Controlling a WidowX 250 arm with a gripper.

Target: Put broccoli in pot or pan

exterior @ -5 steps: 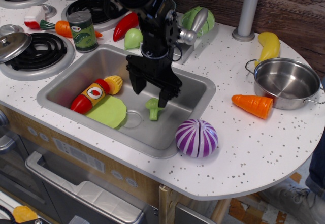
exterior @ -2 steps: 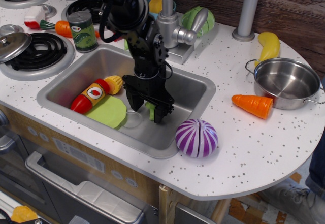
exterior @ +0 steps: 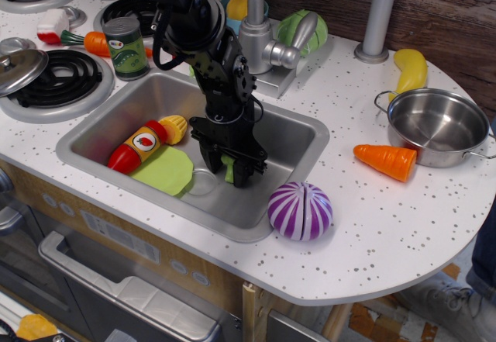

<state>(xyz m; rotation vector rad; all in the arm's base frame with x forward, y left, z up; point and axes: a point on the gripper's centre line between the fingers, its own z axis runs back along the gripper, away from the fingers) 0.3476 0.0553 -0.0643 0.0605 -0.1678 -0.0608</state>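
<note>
The light-green broccoli (exterior: 228, 168) lies on the floor of the sink (exterior: 287, 136), near its front middle, and only a sliver of it shows between the fingers. My black gripper (exterior: 227, 173) reaches straight down into the sink and its fingers are closed in around the broccoli. The shiny steel pot (exterior: 438, 126) with wire loop handles stands on the counter at the far right, apart from the gripper, and nothing is in it.
A ketchup-bottle toy (exterior: 138, 146), a corn piece (exterior: 173, 128) and a flat green leaf (exterior: 165, 171) lie in the sink's left half. A purple onion (exterior: 300, 210) sits at the sink's front right rim. An orange carrot (exterior: 387, 160) lies beside the pot. The faucet (exterior: 260, 24) stands behind the sink.
My gripper has come down from above the sink onto the broccoli and its fingers have narrowed around it. The broccoli has stayed on the sink floor.
</note>
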